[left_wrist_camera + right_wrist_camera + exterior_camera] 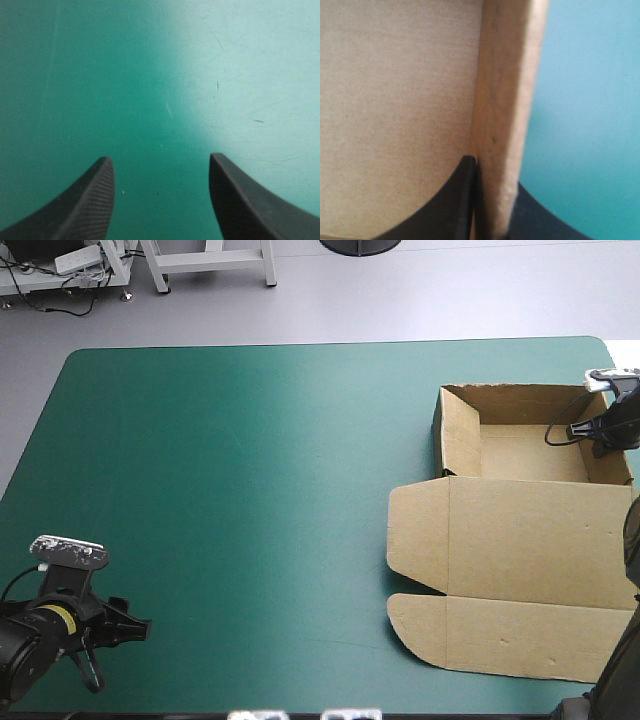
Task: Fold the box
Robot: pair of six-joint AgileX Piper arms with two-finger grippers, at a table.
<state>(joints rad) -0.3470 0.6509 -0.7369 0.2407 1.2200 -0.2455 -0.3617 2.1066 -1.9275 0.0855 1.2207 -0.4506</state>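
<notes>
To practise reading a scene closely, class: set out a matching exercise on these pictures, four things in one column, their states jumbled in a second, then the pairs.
Things
1. left gripper
2. right gripper
3. box lid
4. box tray

States
A. lying flat on the table
B. shut on a raised wall of brown board
C. walls up, at the table's far right
D. open over the bare teal-green cover

Pairs: 1-D, 2-B, 3-A, 4-C.
</notes>
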